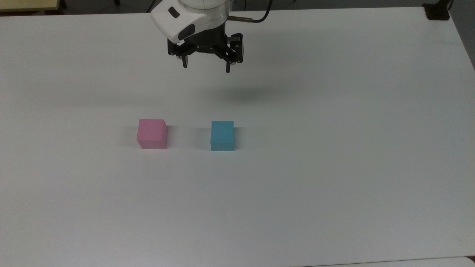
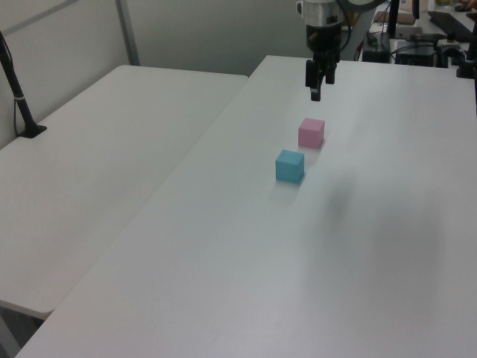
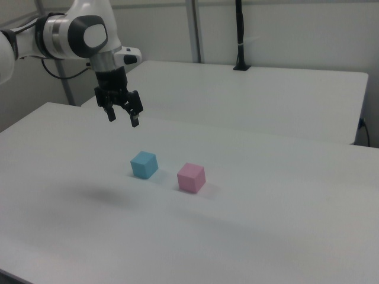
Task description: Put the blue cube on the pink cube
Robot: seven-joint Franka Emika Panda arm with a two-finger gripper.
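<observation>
The blue cube (image 1: 222,135) rests on the white table (image 1: 334,167), with the pink cube (image 1: 152,134) a short gap away on the top view's left. Both also stand side by side in the left view, blue cube (image 2: 289,165) nearer, pink cube (image 2: 311,133) behind it, and in the right view, blue cube (image 3: 144,164) left of the pink cube (image 3: 191,177). My gripper (image 1: 206,68) hangs in the air well behind the cubes, open and empty, fingers pointing down. It shows too as gripper (image 2: 315,83) and gripper (image 3: 122,118).
A second white table (image 2: 97,149) adjoins the first along a seam. A black post (image 2: 19,97) stands on its far side; the same post (image 3: 240,35) rises at the back of the right view. A black mount (image 1: 438,11) sits at the top view's upper right corner.
</observation>
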